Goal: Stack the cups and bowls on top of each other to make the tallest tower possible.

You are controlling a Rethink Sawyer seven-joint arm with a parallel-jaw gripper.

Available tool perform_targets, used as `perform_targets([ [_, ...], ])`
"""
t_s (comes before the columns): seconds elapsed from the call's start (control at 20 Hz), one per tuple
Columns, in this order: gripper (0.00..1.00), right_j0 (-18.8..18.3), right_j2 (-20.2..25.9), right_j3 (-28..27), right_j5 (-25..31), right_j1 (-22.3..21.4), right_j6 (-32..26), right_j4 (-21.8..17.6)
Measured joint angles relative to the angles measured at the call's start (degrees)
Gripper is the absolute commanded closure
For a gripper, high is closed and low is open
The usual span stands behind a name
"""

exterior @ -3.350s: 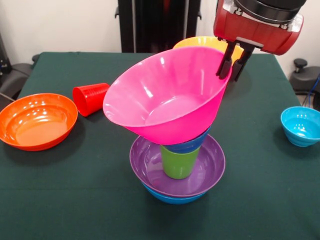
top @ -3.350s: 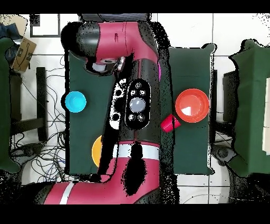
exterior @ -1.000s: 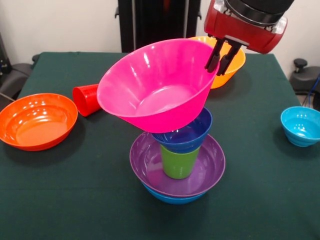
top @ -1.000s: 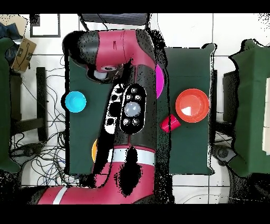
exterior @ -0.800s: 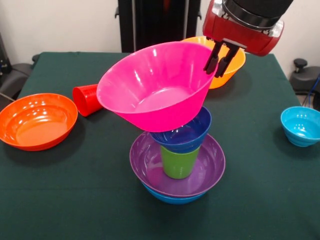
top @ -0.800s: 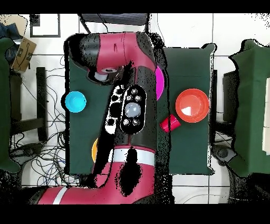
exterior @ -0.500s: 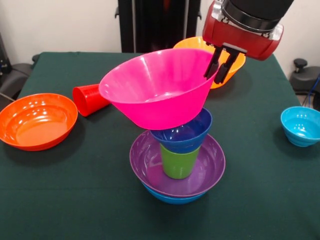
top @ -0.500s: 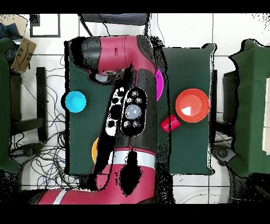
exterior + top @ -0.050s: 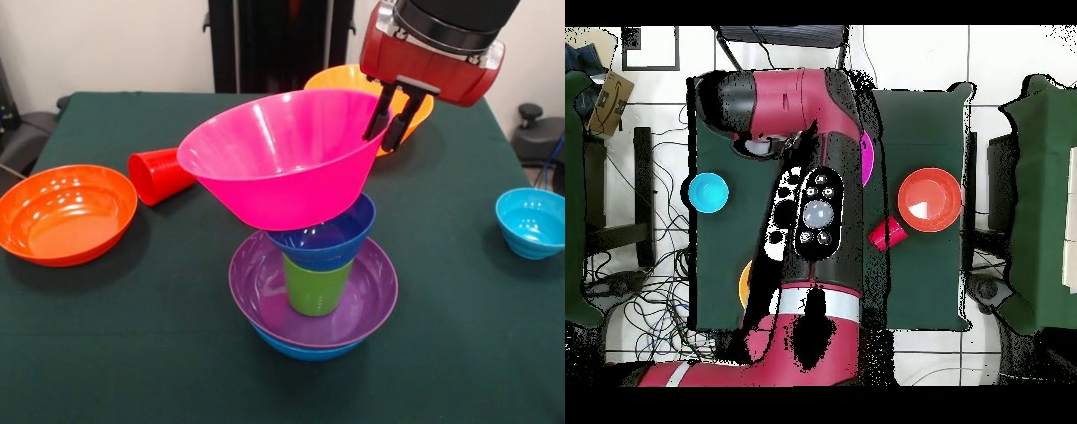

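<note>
1. The tower point(image 9: 313, 274) stands at lower centre of the front view: large glossy blue bowl point(image 9: 305, 350), purple bowl point(image 9: 265, 291), lime green tumbler point(image 9: 316, 287), small ribbed dark blue bowl point(image 9: 328, 240).
2. The large glossy pink plastic bowl point(image 9: 278, 163) sits tilted on top.
3. The black gripper point(image 9: 395, 113), at upper right, pinches the pink bowl's right rim between closed fingers.
4. A red tumbler point(image 9: 159, 175) lies on its side at left, just beside the orange bowl point(image 9: 64, 214).
5. A cyan bowl point(image 9: 531, 223) sits at the right edge.

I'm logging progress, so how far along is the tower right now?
Done: blue bowl, purple bowl, lime green cup and small dark blue bowl are stacked. In hand: the gripper pinches the large pink plastic bowl, tilted on top. Left on the table: red cup, orange bowl, cyan bowl, yellow-orange bowl.
</note>
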Motion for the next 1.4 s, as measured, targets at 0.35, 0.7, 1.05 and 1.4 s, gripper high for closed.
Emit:
perform_targets([
  [0.35, 1.00, 0.0, 0.0, 0.0, 0.0, 0.0, 0.0, 0.0],
  [0.7, 1.00, 0.1, 0.0, 0.0, 0.0, 0.2, 0.0, 0.0],
  [1.05, 1.00, 0.5, 0.0, -1.1, 0.0, 0.6, 0.0, 0.0],
  [1.4, 1.00, 0.8, 0.0, -3.0, 1.0, 0.9, 0.0, 0.1],
])
